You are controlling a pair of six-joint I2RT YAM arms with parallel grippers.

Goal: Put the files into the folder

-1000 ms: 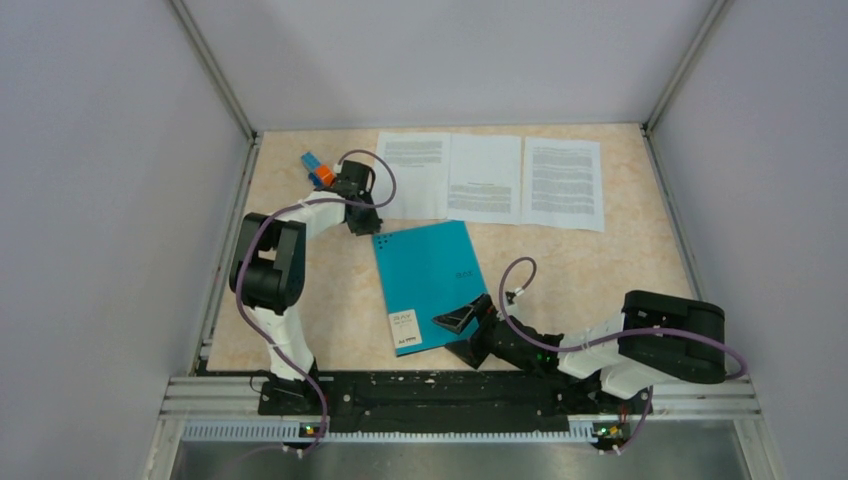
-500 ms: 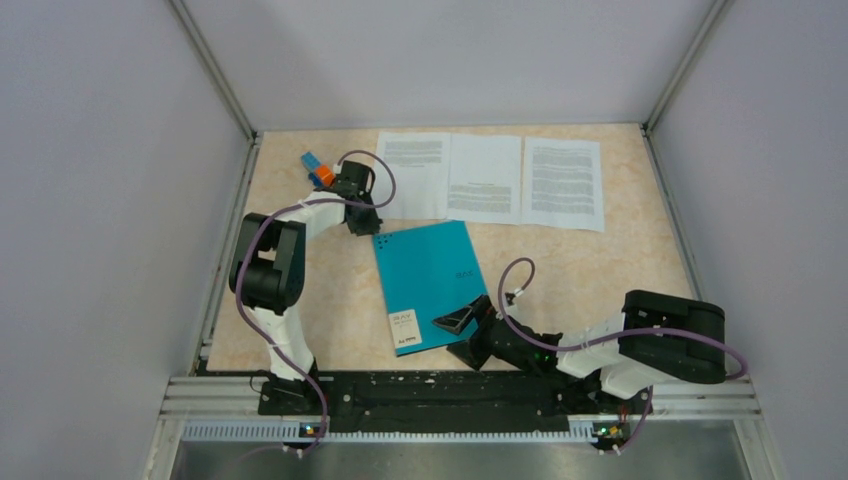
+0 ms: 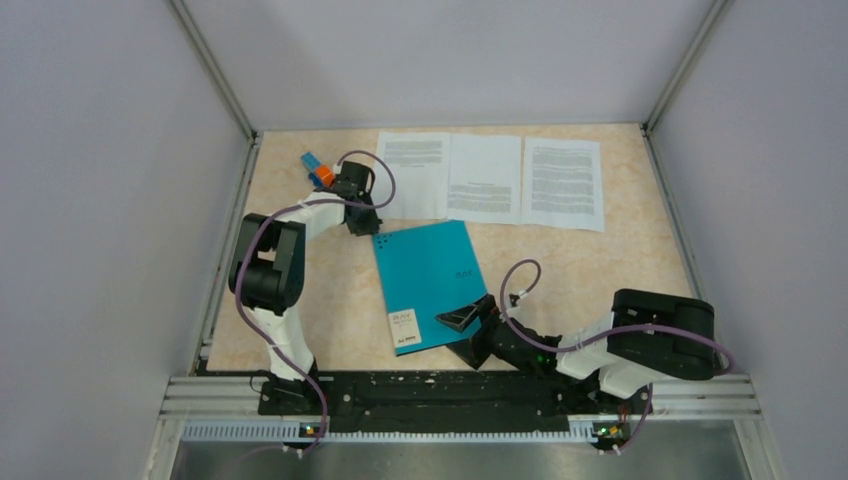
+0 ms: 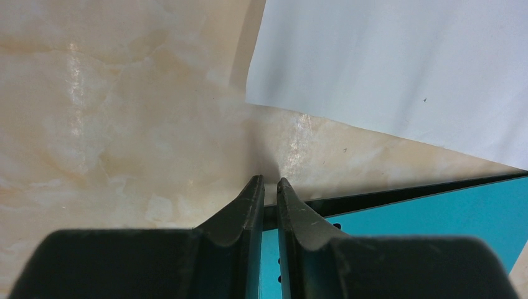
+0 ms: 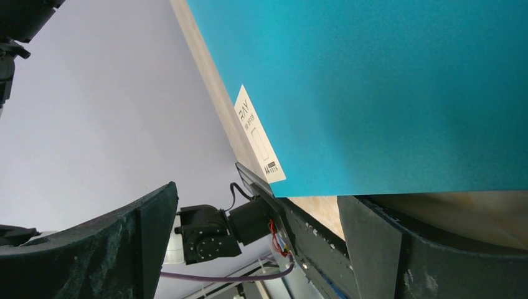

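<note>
Folder corner: it lies under my left gripper (image 4: 269, 187); I can't tell whether the fingertips pinch the folder (image 4: 436, 212) or stand just apart.
Ahead of the left fingertips: file sheet (image 4: 398, 68) cut off at top and right.
Beyond the right gripper (image 5: 255, 193): folder cover cut off at top and right.
Label (image 3: 404, 329): print too small for me to read from overhead.
Behind the left wrist: block (image 3: 316, 170) partly hidden.

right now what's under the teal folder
The table shows around the folder, and a black leaf peeks from under its cover. What lies beneath its middle is covered; the sheets lie beyond it.
</note>
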